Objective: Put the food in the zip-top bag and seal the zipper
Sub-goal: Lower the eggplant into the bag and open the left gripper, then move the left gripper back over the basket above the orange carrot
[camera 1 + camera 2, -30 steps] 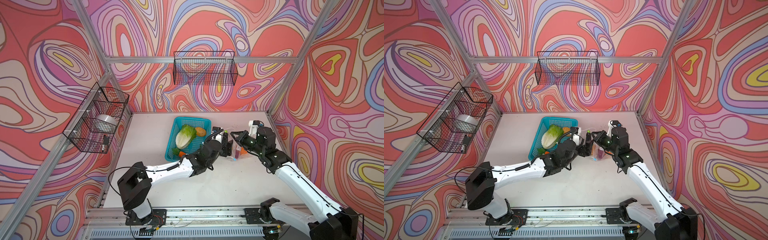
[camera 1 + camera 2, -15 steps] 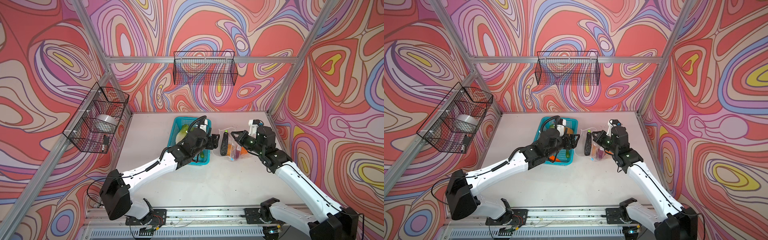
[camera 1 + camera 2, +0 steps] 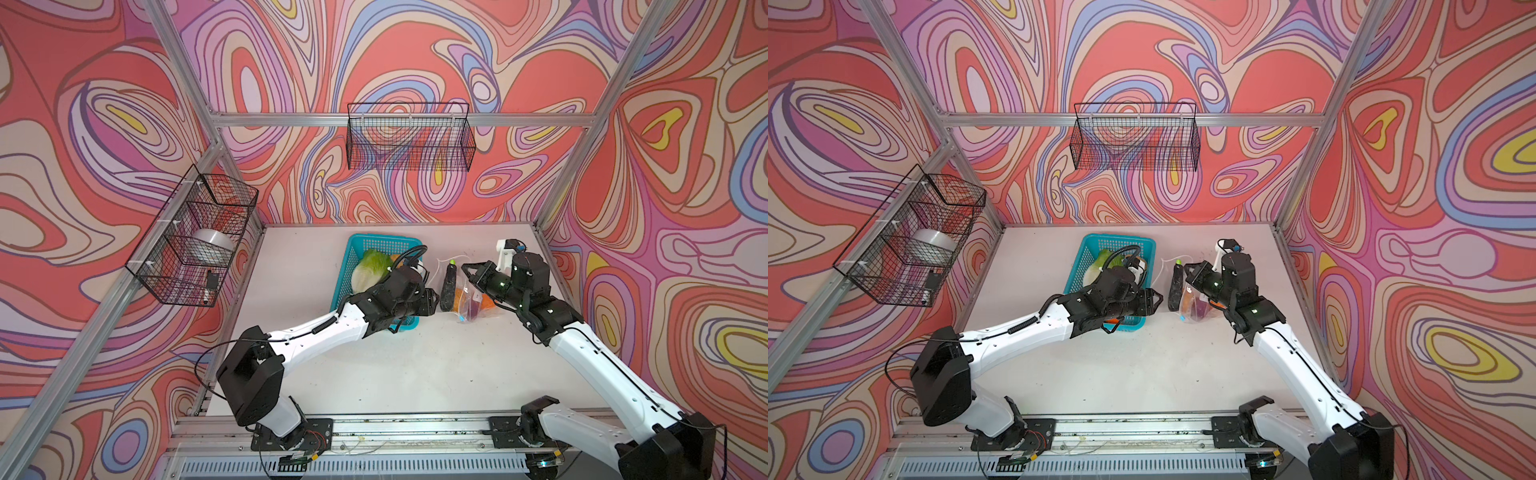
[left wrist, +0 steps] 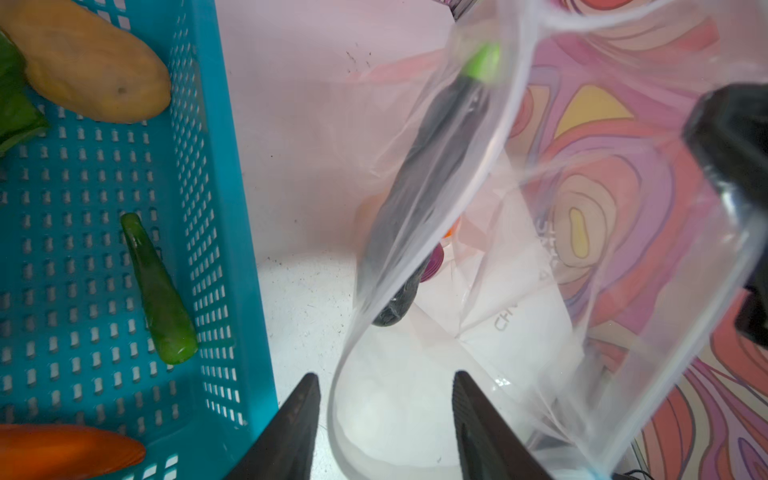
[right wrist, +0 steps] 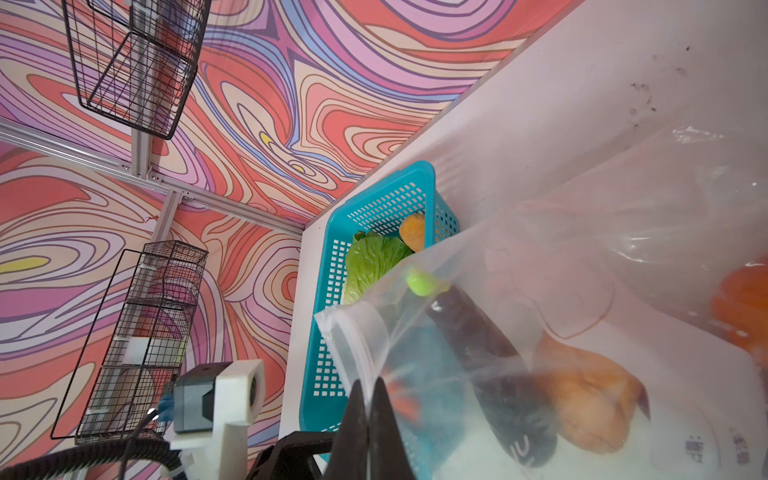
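I had a pale, speckled tabletop (image 3: 415, 365) boxed in by swirl-patterned walls (image 3: 415, 50). One black wire rack (image 3: 409, 141) hung on the back wall and a second rack (image 3: 195, 232) on the left.

The teal basket (image 3: 382, 237) sat mid-table, holding the lettuce (image 3: 372, 268), a potato (image 4: 83, 62), a carrot (image 4: 62, 451) and a small green piece (image 4: 160, 291). Just right of it stood the zip-top bag (image 3: 465, 309) with the dark cucumber (image 3: 448, 286) inside.

My right gripper (image 5: 368, 386) was clamped tight on the bag's mouth edge, holding it up. My left gripper (image 4: 384, 378) had its jaws partly apart astride the bag's rim, gripping nothing.

Half a second before, that left gripper hung beside the bag. It had since dropped a little, while the right arm had not moved.
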{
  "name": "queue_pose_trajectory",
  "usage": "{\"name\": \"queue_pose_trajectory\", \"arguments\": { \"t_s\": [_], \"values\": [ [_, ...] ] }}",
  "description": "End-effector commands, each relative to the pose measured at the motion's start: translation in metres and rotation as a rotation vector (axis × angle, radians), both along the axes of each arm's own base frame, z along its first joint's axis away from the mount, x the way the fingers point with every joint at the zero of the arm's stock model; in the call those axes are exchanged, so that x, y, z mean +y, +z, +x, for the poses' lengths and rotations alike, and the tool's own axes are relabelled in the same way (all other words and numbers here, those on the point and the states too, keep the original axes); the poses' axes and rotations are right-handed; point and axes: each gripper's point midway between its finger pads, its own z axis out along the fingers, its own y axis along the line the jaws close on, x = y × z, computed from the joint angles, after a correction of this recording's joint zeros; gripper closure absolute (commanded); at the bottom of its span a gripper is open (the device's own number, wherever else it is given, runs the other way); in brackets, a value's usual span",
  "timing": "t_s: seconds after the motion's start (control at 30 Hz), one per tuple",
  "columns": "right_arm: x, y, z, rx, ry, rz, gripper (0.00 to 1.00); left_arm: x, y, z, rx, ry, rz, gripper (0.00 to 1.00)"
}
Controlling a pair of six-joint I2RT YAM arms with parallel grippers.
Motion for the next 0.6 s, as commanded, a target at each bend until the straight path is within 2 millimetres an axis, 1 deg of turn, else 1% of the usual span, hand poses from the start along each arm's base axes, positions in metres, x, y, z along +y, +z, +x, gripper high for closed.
{"name": "queue_pose_trajectory", "arguments": {
  "t_s": [0.0,0.03,0.07,0.1,0.2,0.27,0.33,0.4,0.47,0.5,0.57],
  "values": [
    [-0.004,0.015,-0.002,-0.038,-0.014,-0.011,1.0,0.0,-0.004,0.0,0.028,0.005,0.016,0.67],
    [-0.005,0.015,-0.002,-0.038,-0.014,-0.012,1.0,0.0,-0.003,0.0,0.027,0.006,0.015,0.77],
    [-0.004,0.015,-0.002,-0.039,-0.014,-0.011,1.0,0.0,-0.003,0.0,0.026,0.004,0.013,0.89],
    [-0.004,0.015,-0.003,-0.039,-0.013,-0.011,1.0,-0.001,-0.001,0.001,0.02,0.004,0.012,0.99],
    [-0.006,0.015,-0.003,-0.043,-0.015,-0.027,1.0,-0.001,0.015,0.005,-0.019,0.003,0.005,1.0],
    [-0.009,0.016,-0.003,-0.05,-0.023,-0.056,1.0,-0.001,0.035,0.01,-0.061,0.002,-0.014,1.0],
    [-0.015,0.018,-0.002,-0.069,-0.037,-0.107,1.0,-0.006,0.059,0.012,-0.106,-0.015,-0.041,1.0],
    [-0.026,0.018,-0.002,-0.084,-0.065,-0.195,1.0,-0.009,0.082,0.013,-0.151,-0.037,-0.064,1.0],
    [-0.039,0.014,-0.002,-0.092,-0.099,-0.304,1.0,-0.012,0.1,0.013,-0.185,-0.056,-0.083,1.0],
    [-0.048,0.011,-0.004,-0.085,-0.125,-0.355,1.0,-0.012,0.107,0.013,-0.198,-0.059,-0.091,1.0],
    [-0.06,0.013,-0.007,-0.089,-0.165,-0.416,1.0,-0.01,0.118,0.012,-0.219,-0.055,-0.107,1.0]
  ]
}}
